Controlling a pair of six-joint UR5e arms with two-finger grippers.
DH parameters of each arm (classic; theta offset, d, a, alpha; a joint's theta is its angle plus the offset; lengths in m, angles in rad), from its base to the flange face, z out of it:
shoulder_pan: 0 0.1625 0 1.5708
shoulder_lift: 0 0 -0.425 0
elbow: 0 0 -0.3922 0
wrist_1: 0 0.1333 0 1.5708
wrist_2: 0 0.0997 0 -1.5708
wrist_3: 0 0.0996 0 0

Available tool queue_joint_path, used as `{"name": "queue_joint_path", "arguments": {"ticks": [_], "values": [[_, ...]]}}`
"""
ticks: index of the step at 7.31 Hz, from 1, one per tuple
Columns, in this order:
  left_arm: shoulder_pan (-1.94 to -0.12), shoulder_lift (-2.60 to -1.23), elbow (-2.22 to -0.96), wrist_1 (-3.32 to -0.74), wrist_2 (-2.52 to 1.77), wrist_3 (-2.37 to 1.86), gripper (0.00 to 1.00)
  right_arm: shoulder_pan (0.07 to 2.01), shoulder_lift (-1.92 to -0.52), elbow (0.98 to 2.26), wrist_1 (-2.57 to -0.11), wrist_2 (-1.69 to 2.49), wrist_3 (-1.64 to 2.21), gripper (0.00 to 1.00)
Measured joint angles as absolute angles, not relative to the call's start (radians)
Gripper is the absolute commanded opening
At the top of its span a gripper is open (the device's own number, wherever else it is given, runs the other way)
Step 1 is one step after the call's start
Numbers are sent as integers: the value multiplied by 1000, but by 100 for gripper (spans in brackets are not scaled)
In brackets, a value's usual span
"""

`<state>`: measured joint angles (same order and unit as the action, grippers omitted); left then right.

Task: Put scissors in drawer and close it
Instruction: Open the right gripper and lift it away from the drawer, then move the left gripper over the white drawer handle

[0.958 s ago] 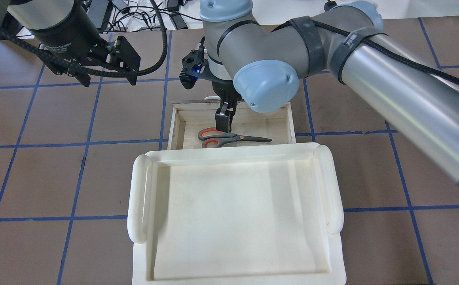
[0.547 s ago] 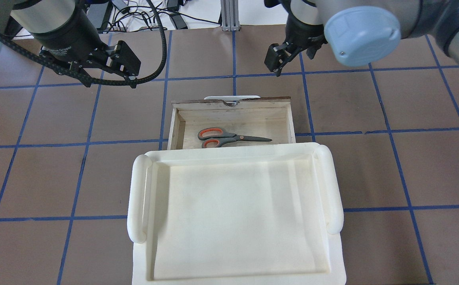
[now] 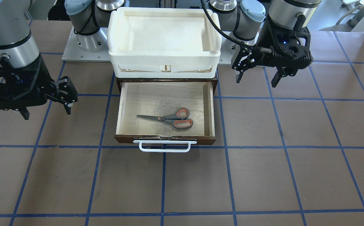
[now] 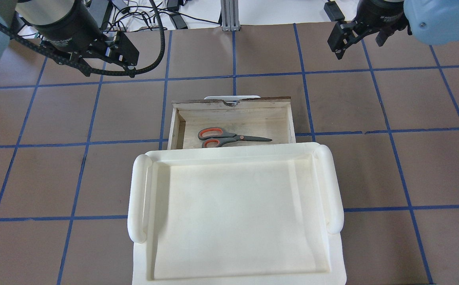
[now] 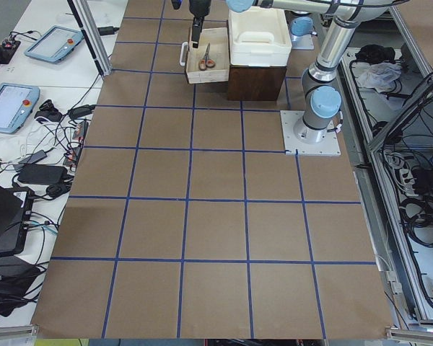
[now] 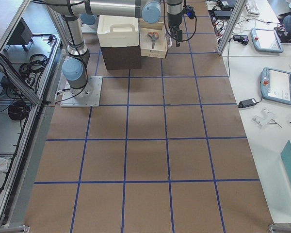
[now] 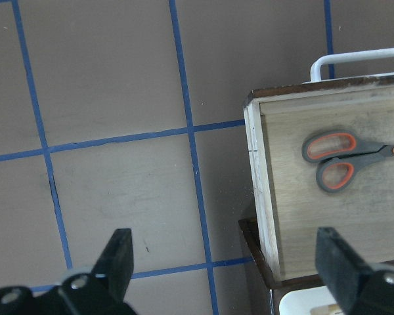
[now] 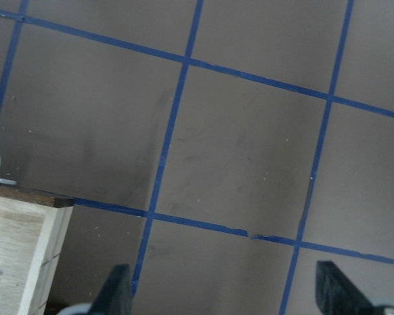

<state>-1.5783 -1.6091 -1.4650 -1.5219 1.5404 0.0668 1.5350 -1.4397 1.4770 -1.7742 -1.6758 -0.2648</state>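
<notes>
The scissors (image 3: 169,119), grey handles lined in orange-red, lie flat inside the open drawer (image 3: 211,110), blades pointing to the robot's right. They also show in the overhead view (image 4: 229,137) and the left wrist view (image 7: 345,161). The drawer's white bar handle (image 3: 164,150) faces away from the robot. My left gripper (image 3: 256,81) is open and empty, above the table to the drawer's left (image 4: 109,70). My right gripper (image 3: 46,112) is open and empty, well off to the drawer's right (image 4: 359,45).
A white plastic tray (image 4: 138,198) sits on top of the dark brown cabinet (image 3: 119,82) that holds the drawer, and covers the drawer's near part in the overhead view. The brown table (image 3: 263,175) has blue grid lines. Cables lie beyond the far edge (image 4: 142,16).
My right gripper has risen from the scissors in the drawer and swung away to the far right. The scissors have not moved. My left gripper has barely moved.
</notes>
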Motion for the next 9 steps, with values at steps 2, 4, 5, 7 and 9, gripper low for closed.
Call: {"name": "queue_joint_path", "arguments": {"ticks": [2, 4, 5, 7, 9], "values": [[-1606, -1734, -1365, -1500, 1538, 5, 100, 1534, -1450, 1481, -1769, -1690, -190, 100], [-1662, -1877, -1280, -1446, 1585, -44, 100, 1538, -1482, 1488, -1761, -1674, -132, 100], [-1684, -1944, -1257, -1406, 1593, -74, 100, 1539, -1502, 1504, -1756, -1671, -94, 100], [-1733, -2053, -1223, -1340, 1600, -112, 100, 1540, -1551, 1553, -1746, -1656, -61, 100], [-1758, -2149, -1182, -1305, 1597, -148, 100, 1540, -1578, 1571, -1744, -1645, -57, 100]]}}
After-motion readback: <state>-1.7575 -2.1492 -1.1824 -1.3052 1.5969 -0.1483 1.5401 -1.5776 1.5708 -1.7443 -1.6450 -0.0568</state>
